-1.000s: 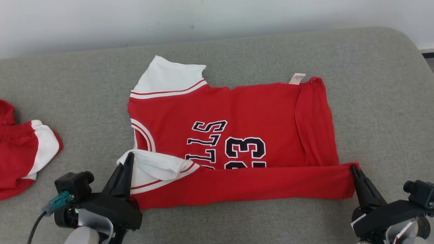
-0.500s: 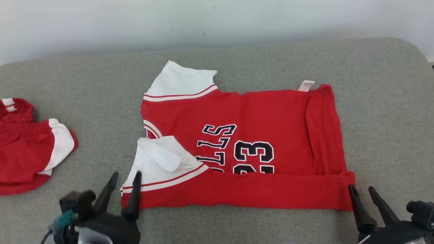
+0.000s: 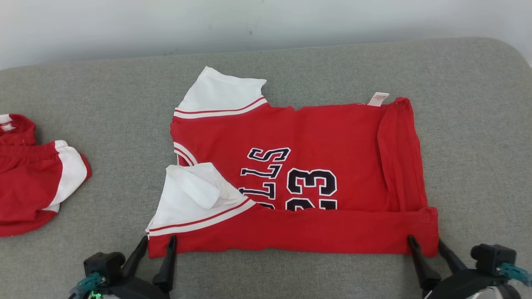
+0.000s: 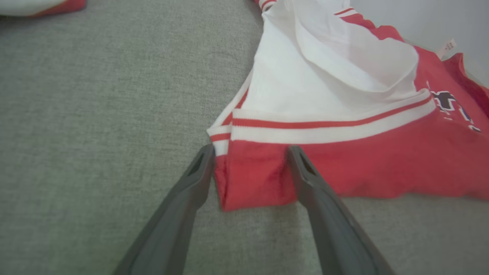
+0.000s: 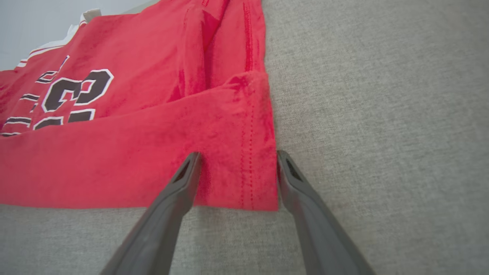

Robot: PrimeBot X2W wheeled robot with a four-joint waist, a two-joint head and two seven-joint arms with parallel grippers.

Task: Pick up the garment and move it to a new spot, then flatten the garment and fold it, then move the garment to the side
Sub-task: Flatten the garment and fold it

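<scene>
Head view: the red jersey (image 3: 299,174) lies flat mid-cushion on the grey cushion (image 3: 104,95), collar end to the robot's left and hem end to the right. Its near long edge is folded over in a band that hides the bottom of the "23" print. One white sleeve sits at the far-left corner, and another w/ a crumpled flap lies on the near left. A white tag (image 3: 378,99) pokes out at the far edge. A second red-and-white garment (image 3: 33,182) lies at the view's left edge, well apart. The left gripper (image 3: 158,238) is at the fold's near-left corner and the right gripper (image 3: 425,240) at its near-right corner, both w/ fingers spread.

Left wrist view: fingers are wide apart, straddling the red corner just below the striped sleeve band. Nothing is pinched (can't tell if the tips brush the cloth).

Right wrist view: same pose, released. The stitched hem corner sits btw the two tips, flat on the cushion.
</scene>
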